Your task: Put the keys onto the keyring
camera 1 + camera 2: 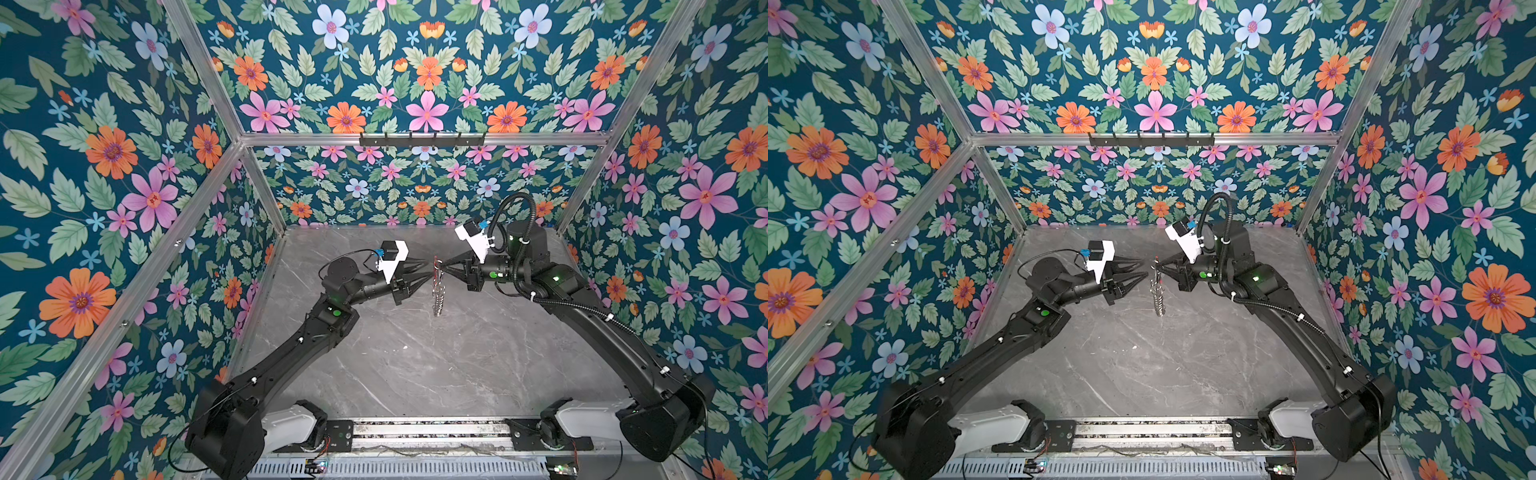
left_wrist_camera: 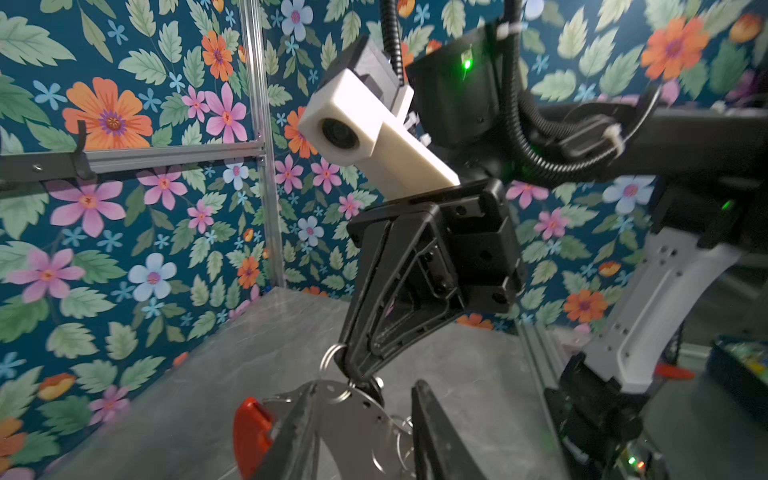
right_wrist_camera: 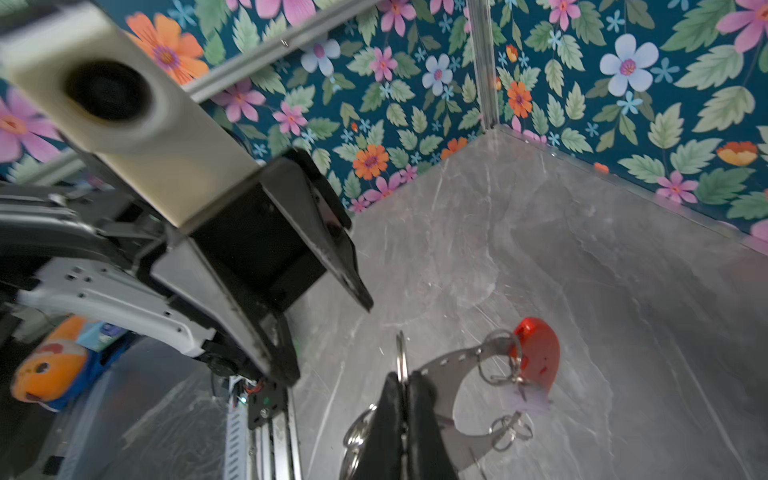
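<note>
Holding the keyring [image 1: 437, 286] in the air over the bench [image 1: 415, 365], edge-on in both top views, with the right tool [image 1: 444, 266] pinched shut on its metal band. Waiting close in with the left tool [image 1: 429, 270], jaws parted to either side of the keyring and clamping nothing.

From the right wrist: a lilac tag [image 3: 525, 401] hanging by the red section [image 3: 538, 353], apparently already threaded on, though too blurred to be sure. No sign of the black tag in any view.

Probably late in the threading step, or mid-handover. Next, likely: keep the keyring steady, locate the black tag, and confirm both tags hang from the keyring itself.
</note>
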You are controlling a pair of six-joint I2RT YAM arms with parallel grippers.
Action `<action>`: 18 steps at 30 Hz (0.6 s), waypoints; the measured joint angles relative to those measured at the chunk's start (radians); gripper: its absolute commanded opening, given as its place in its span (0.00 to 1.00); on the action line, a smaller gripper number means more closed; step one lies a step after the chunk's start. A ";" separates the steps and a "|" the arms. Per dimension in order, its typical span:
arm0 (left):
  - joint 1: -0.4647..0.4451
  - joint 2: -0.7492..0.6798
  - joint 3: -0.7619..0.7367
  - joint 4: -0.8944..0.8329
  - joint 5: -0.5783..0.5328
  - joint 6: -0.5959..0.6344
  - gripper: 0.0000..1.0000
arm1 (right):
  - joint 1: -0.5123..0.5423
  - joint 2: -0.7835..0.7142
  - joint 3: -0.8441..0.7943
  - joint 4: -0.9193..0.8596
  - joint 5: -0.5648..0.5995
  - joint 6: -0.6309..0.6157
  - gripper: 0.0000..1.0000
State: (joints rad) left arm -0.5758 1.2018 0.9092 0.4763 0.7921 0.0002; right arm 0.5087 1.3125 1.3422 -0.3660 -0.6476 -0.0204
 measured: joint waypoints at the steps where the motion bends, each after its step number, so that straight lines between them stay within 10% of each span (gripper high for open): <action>1: 0.000 -0.002 0.030 -0.093 -0.008 0.077 0.39 | 0.010 0.003 0.001 -0.024 0.030 -0.029 0.00; 9: 0.000 0.091 0.289 -0.617 -0.003 0.476 0.40 | 0.066 0.014 -0.002 -0.106 0.135 -0.143 0.00; 18: 0.000 0.158 0.375 -0.736 0.066 0.567 0.35 | 0.086 0.003 -0.010 -0.109 0.145 -0.163 0.00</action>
State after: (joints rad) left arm -0.5758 1.3598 1.2839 -0.2596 0.8581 0.5674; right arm 0.5945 1.3155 1.3319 -0.4751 -0.5026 -0.1829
